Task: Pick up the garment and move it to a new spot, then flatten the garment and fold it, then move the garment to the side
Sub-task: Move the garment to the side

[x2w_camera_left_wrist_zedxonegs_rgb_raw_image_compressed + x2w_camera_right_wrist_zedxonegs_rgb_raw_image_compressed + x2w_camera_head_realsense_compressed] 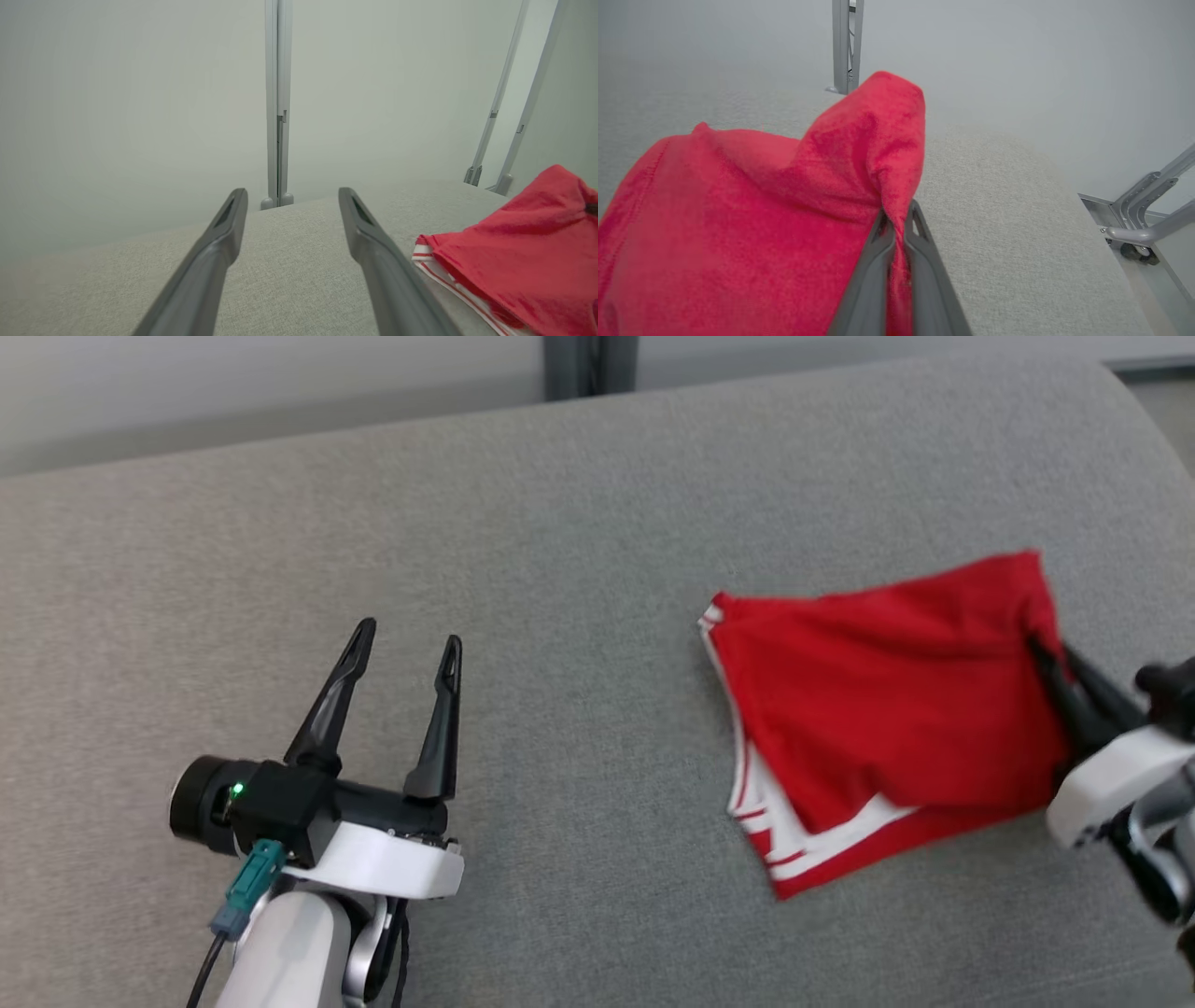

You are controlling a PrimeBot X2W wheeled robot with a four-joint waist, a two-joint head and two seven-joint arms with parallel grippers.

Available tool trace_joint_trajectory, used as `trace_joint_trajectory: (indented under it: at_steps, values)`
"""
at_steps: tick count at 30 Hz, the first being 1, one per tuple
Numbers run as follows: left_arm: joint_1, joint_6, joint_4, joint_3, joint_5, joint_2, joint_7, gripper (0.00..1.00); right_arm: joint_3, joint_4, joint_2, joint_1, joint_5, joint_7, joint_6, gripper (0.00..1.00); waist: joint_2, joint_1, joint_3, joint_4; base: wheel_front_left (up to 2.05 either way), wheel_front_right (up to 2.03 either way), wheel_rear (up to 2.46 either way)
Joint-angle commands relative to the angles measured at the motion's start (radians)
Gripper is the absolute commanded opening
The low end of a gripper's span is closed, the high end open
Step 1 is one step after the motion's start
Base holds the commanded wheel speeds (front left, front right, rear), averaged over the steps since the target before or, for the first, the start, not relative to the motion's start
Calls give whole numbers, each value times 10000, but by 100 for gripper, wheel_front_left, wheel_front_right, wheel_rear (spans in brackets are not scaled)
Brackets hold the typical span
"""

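A red garment with white stripes along its hem lies on the grey padded surface at the right. My right gripper is shut on the garment's right edge. In the right wrist view its two dark fingers pinch a fold of the red garment, which rises in a peak above the tips. My left gripper stands open over bare grey cloth at the lower left, well apart from the garment. The left wrist view has the garment off to the right of my open left gripper.
The grey padded surface curves down at its far edge and right side. A grey metal post stands behind it against a pale wall. Slanted metal legs stand on the floor beyond the surface's right edge.
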Motion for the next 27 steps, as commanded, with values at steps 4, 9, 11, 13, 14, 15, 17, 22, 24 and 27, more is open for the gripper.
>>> trace_joint_trajectory:
  at_steps: [4,9,11,13,14,15,17,22,24,27]
  values:
    - [-634,-181,-210,-263,289,206,40,100,-493,893,-499,-1260,367,-229,-2,0,0,0,1077,-596,0,0,0]
    - [-1117,-342,-702,-521,410,332,332,100,-1237,2043,-930,-2462,754,-362,-3,0,0,0,1878,-587,0,0,0]
    - [-1284,-416,-920,-635,482,415,475,100,-1617,2545,-1115,-2836,899,-423,-2,0,0,0,2147,-495,0,0,0]
    - [-1354,-443,-1045,-674,528,482,532,100,-1818,2799,-1222,-3039,952,-441,-2,0,0,0,2267,-466,0,0,0]
    - [-1443,-476,-1157,-702,548,528,584,100,-1949,3007,-1293,-3188,1022,-446,-2,0,0,0,2402,-430,0,0,0]
    - [-1520,-512,-1272,-736,592,584,660,100,-2120,3208,-1372,-3316,1100,-464,-2,0,0,0,2507,-395,0,0,0]
    - [-1597,-536,-1490,-824,619,629,827,100,-2282,3609,-1560,-3454,1002,-482,-2,0,0,0,2713,-309,0,0,0]
    - [-1806,-559,-1993,-908,700,782,1112,100,-2768,3781,-1676,-3821,603,-490,-2,79,0,0,3152,-289,0,0,0]
    - [-1851,-548,-2107,-956,751,800,1184,100,-2989,3863,-1623,-3897,381,-490,-2,100,0,0,3247,-342,0,0,0]
    - [-1782,-478,-2111,-902,654,821,1255,100,-3208,3725,-1319,-3859,91,-490,-2,100,0,0,3287,-521,0,0,0]
